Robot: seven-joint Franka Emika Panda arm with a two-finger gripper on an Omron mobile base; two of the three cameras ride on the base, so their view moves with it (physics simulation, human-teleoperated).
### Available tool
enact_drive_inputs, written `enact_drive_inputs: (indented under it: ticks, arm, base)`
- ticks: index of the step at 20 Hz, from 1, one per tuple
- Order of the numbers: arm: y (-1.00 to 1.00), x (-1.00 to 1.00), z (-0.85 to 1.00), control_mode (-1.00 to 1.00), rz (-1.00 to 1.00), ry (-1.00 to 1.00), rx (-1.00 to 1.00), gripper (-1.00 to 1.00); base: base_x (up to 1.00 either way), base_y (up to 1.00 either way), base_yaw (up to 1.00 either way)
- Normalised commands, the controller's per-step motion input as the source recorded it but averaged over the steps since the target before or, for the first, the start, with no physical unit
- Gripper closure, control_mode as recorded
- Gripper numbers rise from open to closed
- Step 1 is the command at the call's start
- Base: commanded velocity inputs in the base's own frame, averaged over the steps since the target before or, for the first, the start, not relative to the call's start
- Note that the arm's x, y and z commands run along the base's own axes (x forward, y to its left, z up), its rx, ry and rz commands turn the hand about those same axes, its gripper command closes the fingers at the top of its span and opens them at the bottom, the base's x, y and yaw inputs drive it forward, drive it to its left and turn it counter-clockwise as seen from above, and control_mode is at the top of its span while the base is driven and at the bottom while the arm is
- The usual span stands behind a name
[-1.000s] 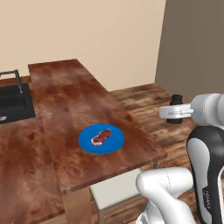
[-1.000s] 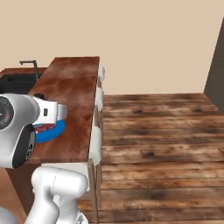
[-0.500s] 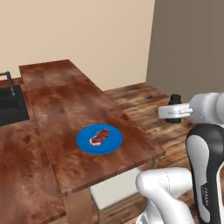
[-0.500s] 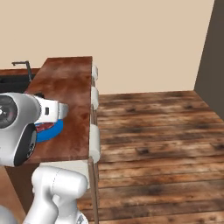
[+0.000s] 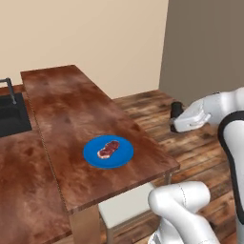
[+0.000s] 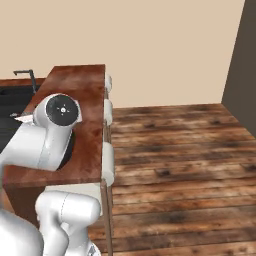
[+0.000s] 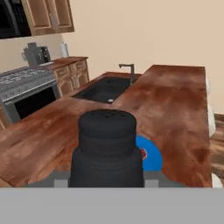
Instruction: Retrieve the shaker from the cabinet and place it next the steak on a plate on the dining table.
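Carry step, shaker (image 5: 177, 110) already out of the cabinet; gripper (image 5: 179, 125) clamped tight on it, held upright off the table's near right corner, above the wood floor (image 6: 175, 150); steak (image 5: 108, 148) sits on the blue plate (image 5: 124, 157) on the dining table (image 5: 71, 100); next move likely needs the arm reaching left over the table edge, then lowering the shaker onto the plate beside the steak; arm bent, forearm roughly level, hand pointing toward the table.

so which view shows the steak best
The left base view: the steak lies in full sight on the blue plate. The hand view has it mostly hidden behind the shaker; in the right base view the arm blocks it.
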Motion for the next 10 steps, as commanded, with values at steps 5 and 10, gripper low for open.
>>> enact_drive_inputs:
  ticks: [5, 10]
  arm:
    - [0.36, 0.19, -0.31, -1.00, 0.44, -0.18, 0.01, 1.00]
    - [0.33, 0.48, -0.20, -1.00, 0.29, -0.11, 0.02, 1.00]
  base:
    - [0.00, 0.00, 0.00]
    - [0.00, 0.00, 0.00]
